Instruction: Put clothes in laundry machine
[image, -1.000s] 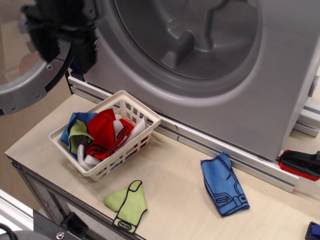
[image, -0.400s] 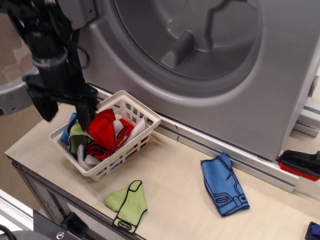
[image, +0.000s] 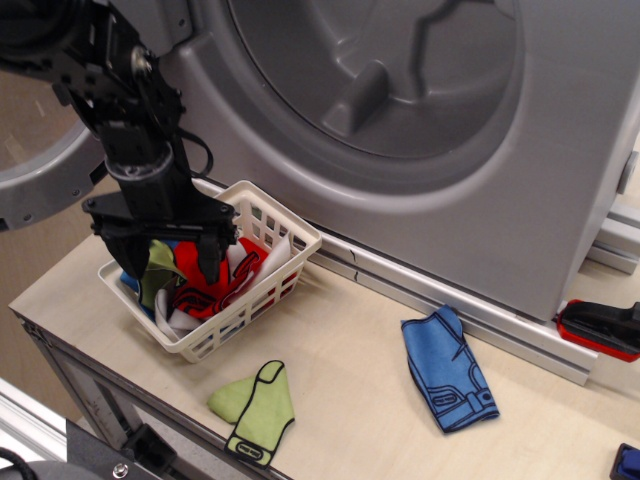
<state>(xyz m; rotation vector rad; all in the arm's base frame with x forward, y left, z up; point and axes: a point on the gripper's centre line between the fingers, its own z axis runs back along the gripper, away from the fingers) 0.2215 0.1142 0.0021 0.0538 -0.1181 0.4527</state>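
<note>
Black gripper (image: 168, 262), fingers (image: 208, 258) spread open, sat over crumpled cloth clothes (image: 205, 285) in white lattice basket (image: 262, 290).

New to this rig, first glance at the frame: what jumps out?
The huge silver-grey front-loading laundry machine fills the top of the view, its ridged drum open. At left, the black gripper reaches with spread fingers into the white plastic lattice basket heaped with red, white, green and blue cloth garments. Two strays lie flat on the pale wooden table: a light green garment in front and a blue garment to the right.
</note>
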